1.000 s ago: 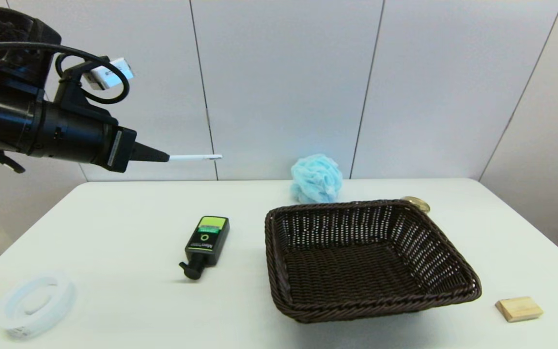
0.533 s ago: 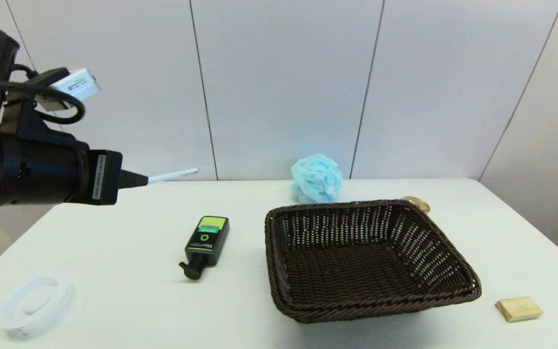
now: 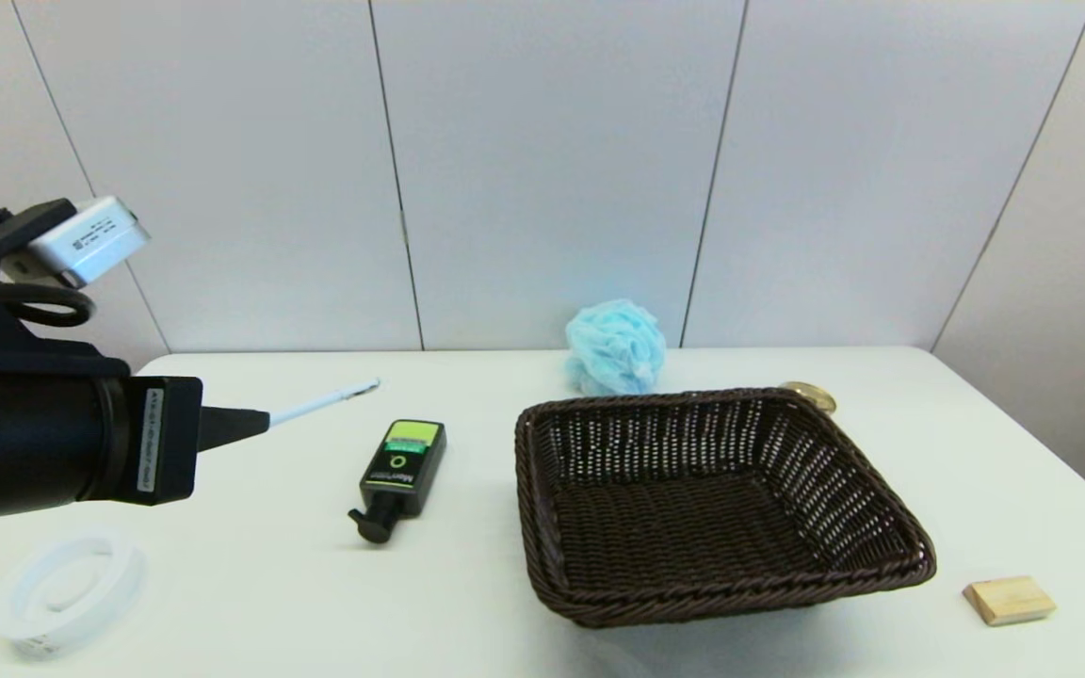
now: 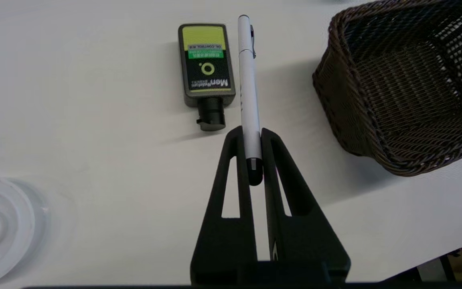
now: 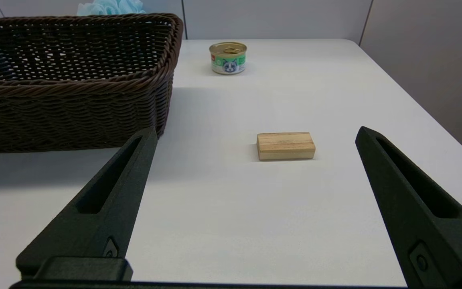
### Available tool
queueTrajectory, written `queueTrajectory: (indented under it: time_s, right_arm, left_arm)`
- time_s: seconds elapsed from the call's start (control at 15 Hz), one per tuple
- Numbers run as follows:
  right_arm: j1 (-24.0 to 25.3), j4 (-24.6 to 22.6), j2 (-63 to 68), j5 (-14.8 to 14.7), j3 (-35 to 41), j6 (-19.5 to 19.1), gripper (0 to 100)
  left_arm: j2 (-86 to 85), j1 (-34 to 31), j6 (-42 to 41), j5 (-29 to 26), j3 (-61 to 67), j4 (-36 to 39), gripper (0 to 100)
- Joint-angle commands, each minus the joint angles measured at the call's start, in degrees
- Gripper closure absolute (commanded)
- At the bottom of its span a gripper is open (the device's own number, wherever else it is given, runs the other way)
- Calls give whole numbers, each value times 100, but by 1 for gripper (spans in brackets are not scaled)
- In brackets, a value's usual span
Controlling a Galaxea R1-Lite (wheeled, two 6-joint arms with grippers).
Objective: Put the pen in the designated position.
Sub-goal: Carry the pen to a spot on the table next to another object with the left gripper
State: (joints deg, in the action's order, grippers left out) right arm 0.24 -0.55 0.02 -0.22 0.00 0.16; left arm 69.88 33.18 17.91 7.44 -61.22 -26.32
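1. The left gripper [image 4: 250,138] is clenched on the pen [image 4: 248,84], in the air to the left of the black bottle [image 3: 401,465].
2. The pen's long axis continues straight out of the fingers, parallel to the bottle.
3. The basket [image 3: 882,508] lies to the right of the bottle, so I think the left arm is nearer.
4. The right gripper [image 5: 255,136] waits released near the wooden block [image 5: 286,145], beyond the basket.
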Motion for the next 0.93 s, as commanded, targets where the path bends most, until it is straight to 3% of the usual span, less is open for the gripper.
queueTrajectory:
  time_s: [0.07,0.2,0.6,0.93]
  right_arm:
    - [2,2,6,-4,9,2,0]
    - [2,-7,6,4,9,2,0]
    - [2,2,6,4,9,2,0]
    - [2,2,6,4,9,2,0]
  left_arm:
    - [35,109,20,3,198,329,100]
    - [52,250,37,-14,541,795,100]
    - [52,1182,890,12,1279,1243,100]
    - [527,1208,899,276,1446,1472,100]
